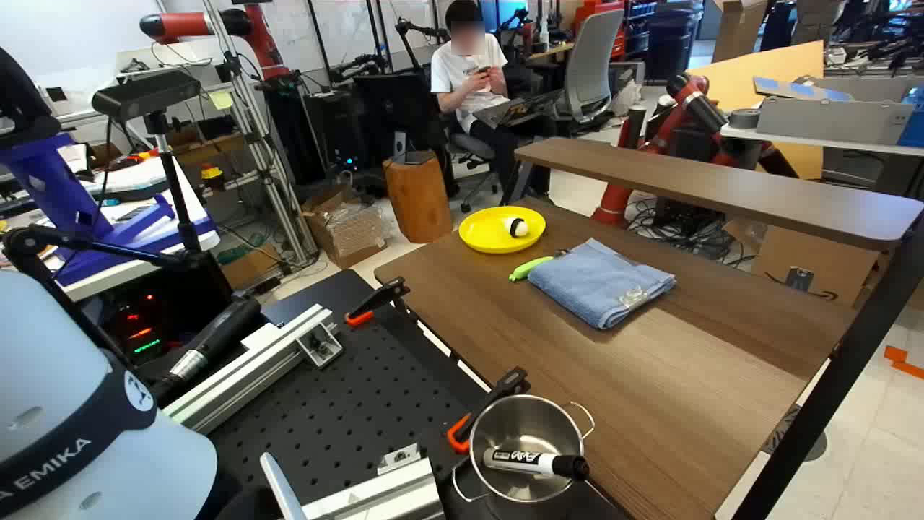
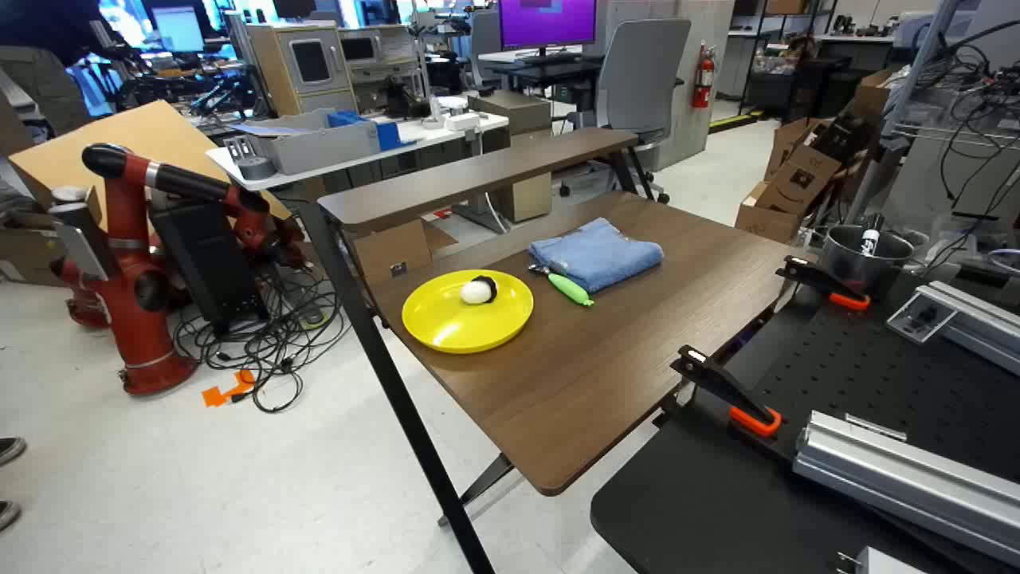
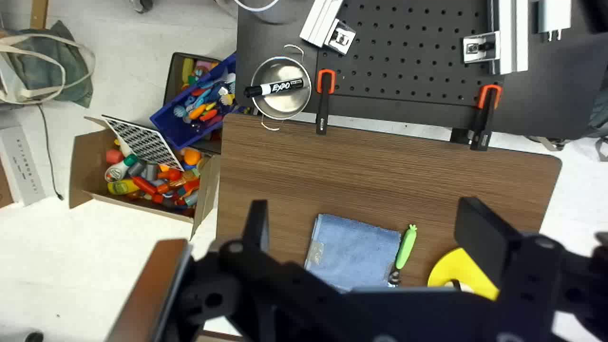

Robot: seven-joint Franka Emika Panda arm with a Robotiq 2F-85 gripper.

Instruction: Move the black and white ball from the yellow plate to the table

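Resting on the table (image 2: 606, 359) are one yellow plate (image 2: 442, 323), one folded blue cloth (image 2: 598, 255) and one green-handled utensil (image 2: 570, 288). The plate holds one thing, the black and white ball (image 2: 478, 292), which in an exterior view sits at about one o'clock of the plate's middle. The cloth lies at two o'clock from the plate there, and the utensil between them, its metal end just beside the cloth; whether those two touch I cannot tell.

In the wrist view the gripper (image 3: 365, 209) has its two fingers (image 3: 256, 223) spread far apart and grips nothing; its dark parts hide some of the plate and most of the ball.

At eleven o'clock from the cloth in the wrist view, one two-handled steel pot (image 3: 280, 105) stands on the black bench (image 3: 403, 111). One marker (image 3: 280, 86) leans tilted inside it, its black cap past the rim at nine o'clock. Two black-and-orange clamps (image 3: 324, 102) sit along the bench edge at about three o'clock from the pot.

At nine o'clock in that view, one cardboard box (image 3: 90, 156) holds coloured pieces too jumbled to count, with one green-capped white bottle (image 3: 121, 168) among them. At one o'clock from the box, one blue bin (image 3: 166, 127) is filled with small coloured pieces, and one dark bin (image 3: 175, 76), partly covered by the blue bin, holds yellow and pink ones.
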